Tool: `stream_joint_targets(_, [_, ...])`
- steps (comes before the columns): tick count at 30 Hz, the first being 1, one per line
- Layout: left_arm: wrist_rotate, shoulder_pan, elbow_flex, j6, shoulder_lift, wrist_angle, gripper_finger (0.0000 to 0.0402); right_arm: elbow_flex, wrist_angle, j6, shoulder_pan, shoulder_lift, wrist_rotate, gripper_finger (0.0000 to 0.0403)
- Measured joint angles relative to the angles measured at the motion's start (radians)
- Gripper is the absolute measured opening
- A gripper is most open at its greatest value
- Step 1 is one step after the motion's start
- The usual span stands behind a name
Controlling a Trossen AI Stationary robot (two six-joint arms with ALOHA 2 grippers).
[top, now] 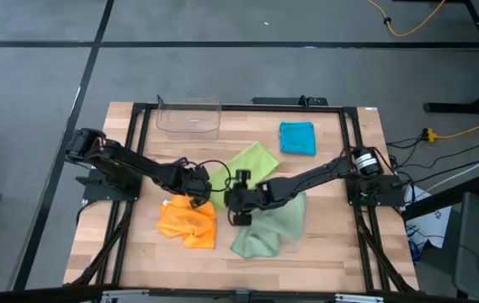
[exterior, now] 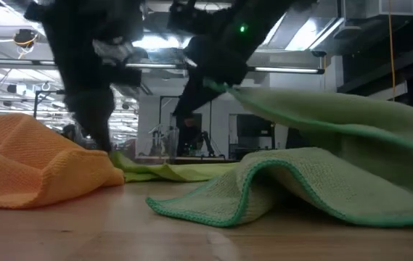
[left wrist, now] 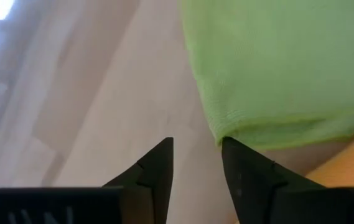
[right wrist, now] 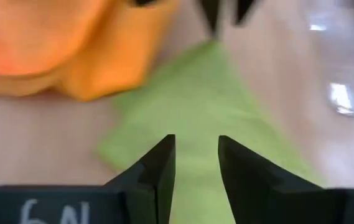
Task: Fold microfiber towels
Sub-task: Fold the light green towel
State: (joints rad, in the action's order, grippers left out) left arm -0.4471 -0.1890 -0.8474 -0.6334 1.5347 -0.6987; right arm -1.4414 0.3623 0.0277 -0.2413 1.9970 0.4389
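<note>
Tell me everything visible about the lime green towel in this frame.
The lime green towel is a soft, finely woven cloth lying flat and folded in half on the wooden table, set diagonally near the middle. One corner points toward the orange towel and reaches it. Both pincers hover open just off that corner; neither holds it.

Grey floor (top: 222, 25) around the wooden table (top: 340, 252), yellow cable (top: 412, 21) beyond.

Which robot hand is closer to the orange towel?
Left. The left gripper hangs right at the orange towel's upper edge. The right gripper sits farther off, between the lime green towel and the sage green towel.
</note>
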Motion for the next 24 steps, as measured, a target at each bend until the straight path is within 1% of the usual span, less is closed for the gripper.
stream_joint_targets(3, [-0.027, -0.008, -0.034, 0.025, -0.042, -0.011, 0.0129, -0.001, 0.104, 0.058, 0.000, -0.055, 0.091, 0.0124])
stream_joint_targets(6, [-0.041, -0.009, -0.048, 0.040, -0.084, -0.005, 0.0128, -0.001, 0.280, 0.172, -0.002, -0.114, 0.188, 0.0124])
stream_joint_targets(9, [-0.053, -0.008, -0.048, 0.040, -0.108, -0.011, 0.0127, -0.001, 0.494, 0.314, 0.000, -0.170, 0.260, 0.0124])
stream_joint_targets(12, [-0.081, -0.008, -0.048, 0.040, -0.115, -0.005, 0.0127, -0.001, 0.725, 0.510, 0.000, -0.219, 0.310, 0.0124])
stream_joint_targets(15, [-0.098, -0.008, -0.047, 0.040, -0.114, -0.003, 0.0127, -0.001, 0.980, 0.756, -0.017, -0.251, 0.288, 0.0124])
stream_joint_targets(18, [-0.112, -0.007, -0.047, 0.040, -0.114, 0.000, 0.0127, 0.000, 1.201, 0.955, -0.061, -0.261, 0.201, 0.0124])
stream_joint_targets(19, [-0.119, -0.007, -0.047, 0.040, -0.114, 0.000, 0.0127, 0.003, 1.211, 0.989, -0.080, -0.265, 0.170, 0.0124])
stream_joint_targets(22, [-0.121, -0.006, -0.047, 0.040, -0.114, 0.007, 0.0127, 0.037, 1.163, 0.911, -0.145, -0.312, 0.039, 0.0124])
stream_joint_targets(23, [-0.121, -0.004, -0.047, 0.040, -0.114, 0.011, 0.0127, 0.041, 1.153, 0.915, -0.168, -0.325, 0.013, 0.0124])
stream_joint_targets(24, [-0.120, -0.003, -0.047, 0.038, -0.114, 0.012, 0.0127, 0.049, 1.162, 0.937, -0.191, -0.334, 0.009, 0.0124])
